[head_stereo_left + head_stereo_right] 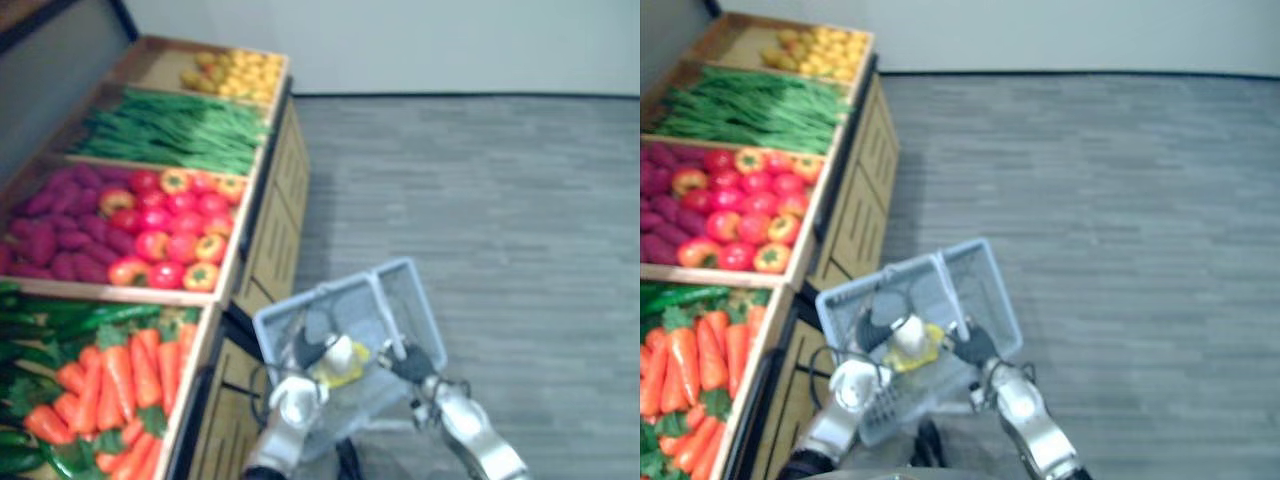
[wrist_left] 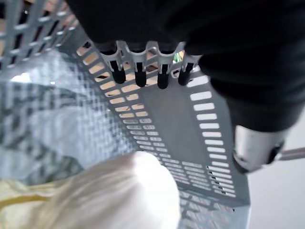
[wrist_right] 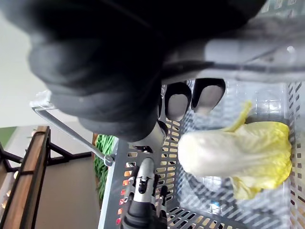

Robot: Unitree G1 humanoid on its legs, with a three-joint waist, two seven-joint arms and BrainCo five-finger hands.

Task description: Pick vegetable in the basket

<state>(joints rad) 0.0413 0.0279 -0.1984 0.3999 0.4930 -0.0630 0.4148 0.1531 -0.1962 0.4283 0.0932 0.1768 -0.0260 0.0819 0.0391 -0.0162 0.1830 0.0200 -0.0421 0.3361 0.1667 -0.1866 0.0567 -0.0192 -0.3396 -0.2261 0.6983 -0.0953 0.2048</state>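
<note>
The basket [image 1: 330, 289] is a pale blue-grey plastic moulding with slotted lattice walls and a rounded rim. It is held over the grey ribbed carpet [image 1: 480, 200], just right of the wooden display stand [image 1: 268, 215].

The left hand [image 1: 308, 350] is open over the basket's left side, with its dark fingertips [image 2: 138, 78] spread. The right hand [image 1: 410, 362] is closed round the smooth grey bar handle [image 3: 248, 53], fingers curled beneath it.

The vegetable, a cabbage [image 3: 233, 152] with a pale, rounded white stem end and crinkled yellow-green leaves, lies on the basket floor between the two hands.

The stand's trays hold, from near to far:
- tapered orange carrots [image 1: 120, 375] beside dark green cucumbers [image 1: 60, 320]
- glossy red and yellow peppers [image 1: 170, 225] beside lumpy purple tubers [image 1: 60, 230]
- thin green beans [image 1: 170, 130]
- small yellow produce [image 1: 235, 72]
</note>
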